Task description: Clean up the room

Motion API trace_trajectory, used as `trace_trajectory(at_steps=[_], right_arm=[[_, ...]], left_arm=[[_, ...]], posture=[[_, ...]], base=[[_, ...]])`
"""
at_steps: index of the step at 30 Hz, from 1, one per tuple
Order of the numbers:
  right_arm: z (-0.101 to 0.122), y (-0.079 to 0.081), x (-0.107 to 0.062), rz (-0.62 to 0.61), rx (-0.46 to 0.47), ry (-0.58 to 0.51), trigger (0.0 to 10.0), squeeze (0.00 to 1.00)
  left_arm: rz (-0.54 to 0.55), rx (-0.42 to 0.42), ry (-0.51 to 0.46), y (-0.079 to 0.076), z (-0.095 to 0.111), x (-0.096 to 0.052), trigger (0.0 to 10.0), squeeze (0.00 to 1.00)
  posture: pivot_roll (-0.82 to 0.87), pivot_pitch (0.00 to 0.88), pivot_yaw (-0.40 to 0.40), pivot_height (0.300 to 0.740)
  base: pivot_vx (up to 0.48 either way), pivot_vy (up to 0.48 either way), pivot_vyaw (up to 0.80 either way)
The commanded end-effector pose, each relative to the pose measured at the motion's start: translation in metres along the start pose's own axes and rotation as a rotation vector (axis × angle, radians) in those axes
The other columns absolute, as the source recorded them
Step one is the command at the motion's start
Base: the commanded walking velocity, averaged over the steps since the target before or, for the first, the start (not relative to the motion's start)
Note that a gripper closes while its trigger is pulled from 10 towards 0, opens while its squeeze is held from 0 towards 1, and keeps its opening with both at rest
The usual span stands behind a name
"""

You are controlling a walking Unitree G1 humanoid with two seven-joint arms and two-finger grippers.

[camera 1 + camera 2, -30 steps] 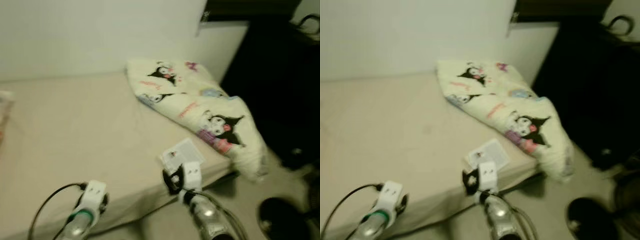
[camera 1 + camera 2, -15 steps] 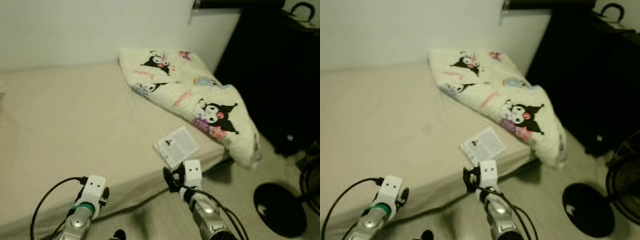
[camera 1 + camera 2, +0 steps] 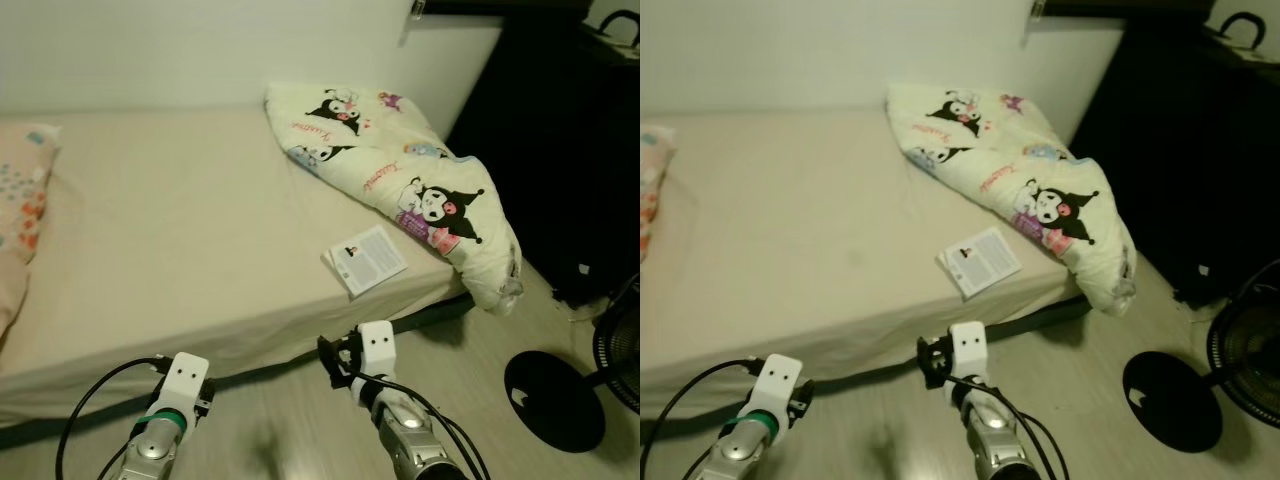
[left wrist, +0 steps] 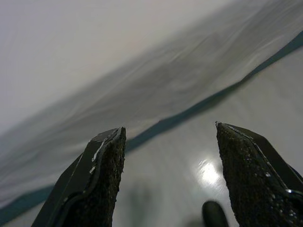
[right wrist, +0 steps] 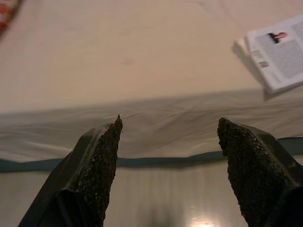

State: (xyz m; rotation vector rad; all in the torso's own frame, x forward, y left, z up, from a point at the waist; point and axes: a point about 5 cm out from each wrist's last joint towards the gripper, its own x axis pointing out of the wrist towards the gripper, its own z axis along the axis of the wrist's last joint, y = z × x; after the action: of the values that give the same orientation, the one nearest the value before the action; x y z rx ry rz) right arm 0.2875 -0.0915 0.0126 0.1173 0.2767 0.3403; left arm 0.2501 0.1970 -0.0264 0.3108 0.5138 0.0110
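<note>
Nearest, the left hand (image 4: pixel 165 175) and the right hand (image 5: pixel 165 165) are hanging over the floor (image 3: pixel 480 360) beside the bed (image 3: pixel 180 240), both spread wide and gripping nothing. Beyond them, a booklet (image 3: pixel 365 259) is lying flat near the bed's edge; it is probably light, thin and floppy, so pinching its overhanging-side edge looks best. Farther off, a soft cartoon-print blanket (image 3: pixel 400 180) is sitting bunched at the corner, drooping off the side. A fan (image 3: pixel 560 400) is standing on the floor to the right, possibly crowding that approach. A pillow (image 3: pixel 22 200) is resting at far left.
</note>
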Motion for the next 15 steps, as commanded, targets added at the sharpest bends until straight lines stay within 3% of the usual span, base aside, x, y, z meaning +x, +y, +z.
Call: trace_trajectory(at_steps=[1, 15], right_arm=[[-0.0061, -0.0054, -0.0051, -0.012, 0.010, 0.015, 10.0, 0.00], [-0.0058, -0.0060, -0.0049, -0.015, 0.002, 0.017, 10.0, 0.00]], left_arm=[[-0.019, -0.003, 0.016, -0.0077, -0.0038, -0.0018, 10.0, 0.00], [-0.014, 0.014, 0.028, -0.0074, -0.0039, -0.0010, 10.0, 0.00]], posture=[[0.10, 0.018, -0.024, 0.740], [0.10, 0.014, -0.022, 0.740]], base=[[0.000, 0.000, 0.79], [0.000, 0.000, 0.79]])
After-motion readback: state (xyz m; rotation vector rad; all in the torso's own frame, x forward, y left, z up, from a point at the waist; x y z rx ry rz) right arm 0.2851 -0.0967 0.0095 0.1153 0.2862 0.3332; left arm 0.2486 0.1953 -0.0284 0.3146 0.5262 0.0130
